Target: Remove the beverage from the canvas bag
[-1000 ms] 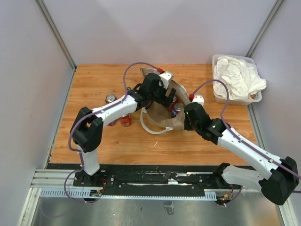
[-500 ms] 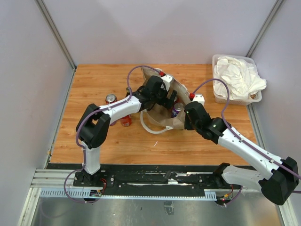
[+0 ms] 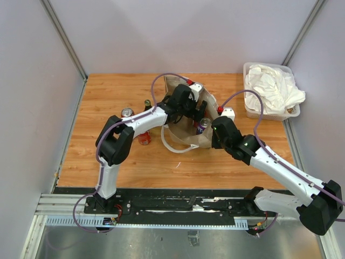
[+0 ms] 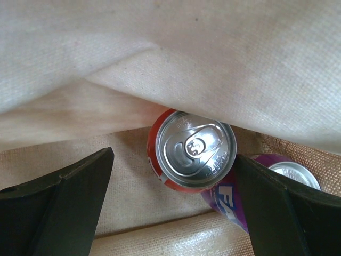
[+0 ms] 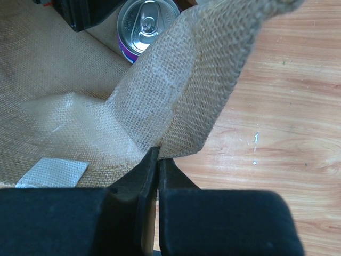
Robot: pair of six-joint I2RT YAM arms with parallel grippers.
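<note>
The tan canvas bag (image 3: 186,137) lies mid-table with its mouth held open. My left gripper (image 3: 195,110) reaches into the mouth. In the left wrist view it (image 4: 175,160) is open, its jaws on either side of a red can (image 4: 192,149) standing inside the bag, with fabric (image 4: 170,58) draped above. A purple can (image 4: 287,172) sits beside the red one, partly behind the right finger; it also shows in the top view (image 3: 203,125) and the right wrist view (image 5: 147,24). My right gripper (image 5: 158,152) is shut on the bag's rim (image 5: 202,80), near the bag's right edge (image 3: 214,139).
Left of the bag stand a silver-topped can (image 3: 127,113), a red can (image 3: 144,138) and a dark bottle (image 3: 147,103). The bag's white handle loop (image 3: 172,147) lies on the table in front. A clear bin of white cloth (image 3: 272,89) stands at the back right.
My left gripper has moved right and deeper into the bag's mouth, and the bag's far flap has shifted with it. The right arm has held still, keeping the rim.
</note>
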